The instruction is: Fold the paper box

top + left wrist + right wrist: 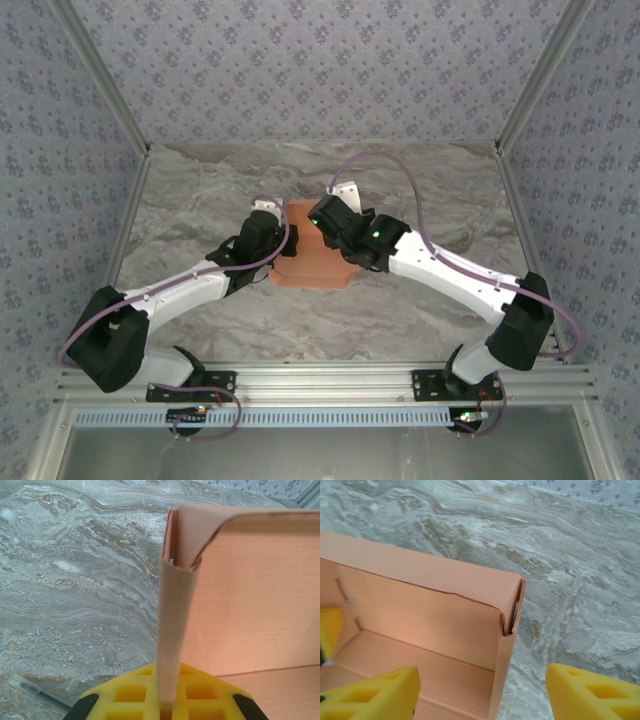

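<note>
While both my arms meet at table (200, 190) ctr, the paper box (312, 262) sits btwn them on the marble top, open side up, floor flat on the surface. Top view: my wrists cover much of the box, so its long axis can't be read there; a near edge w/ cut corners faces my bases. L gripper (272, 240) is at the box's left side, R gripper (325, 215) at its far-right part. L wrist view: L gripper (167, 702) is pressed together on one upright wall seen edge-on, yellow fingers (130, 695) flanking the thin card; that wall runs straight away from the camera to a folded corner, w/ a broad panel to its right. A thin clear-and-dark stick (32, 691) lies on the table at lower left, apart from the box. R wrist view: R gripper (485, 690) is spread, fingers (380, 692) well apart, w/ the box's corner standing btwn them and neither pad visibly touching it. The longer wall visible here runs from frame left to that corner, upright, its folded-over top flap slightly creased; the inner floor shows below it.
</note>
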Motion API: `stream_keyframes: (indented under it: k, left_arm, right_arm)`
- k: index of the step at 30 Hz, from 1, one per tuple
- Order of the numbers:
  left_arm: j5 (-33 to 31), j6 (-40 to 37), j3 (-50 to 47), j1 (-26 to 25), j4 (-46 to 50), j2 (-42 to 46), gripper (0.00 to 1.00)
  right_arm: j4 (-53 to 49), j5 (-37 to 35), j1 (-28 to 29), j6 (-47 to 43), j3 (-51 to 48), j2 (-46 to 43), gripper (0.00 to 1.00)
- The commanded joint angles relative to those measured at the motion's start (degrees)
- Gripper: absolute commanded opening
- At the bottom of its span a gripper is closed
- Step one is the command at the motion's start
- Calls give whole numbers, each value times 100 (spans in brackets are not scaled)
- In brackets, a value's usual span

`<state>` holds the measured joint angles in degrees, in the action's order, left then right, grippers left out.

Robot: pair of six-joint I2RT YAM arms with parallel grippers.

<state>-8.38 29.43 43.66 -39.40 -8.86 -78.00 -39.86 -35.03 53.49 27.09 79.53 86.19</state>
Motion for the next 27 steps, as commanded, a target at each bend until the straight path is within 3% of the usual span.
stream_keyframes:
  k: [1,8,17,21,27]
  left_arm:
    - [-77,-104,21,7,25,19,0]
    - [-79,-220,-33,4,-31,66,1]
    - [-88,-1005,-185,-170,-874,-361,1]
    - [116,-1690,-256,-383,-1750,-849,3]
    - [527,-1979,-117,-564,-2665,-1681,4]
  right_arm:
    - [252,551,-91,-509,-7,-449,69]
    - [401,2331,-998,-1200,-113,-943,70]
    - [457,4300,-2457,-1019,-536,-1216,70]
    - [426,4487,-2850,-896,-855,-1430,70]
    - [419,4563,-3244,-696,-1567,-1503,68]
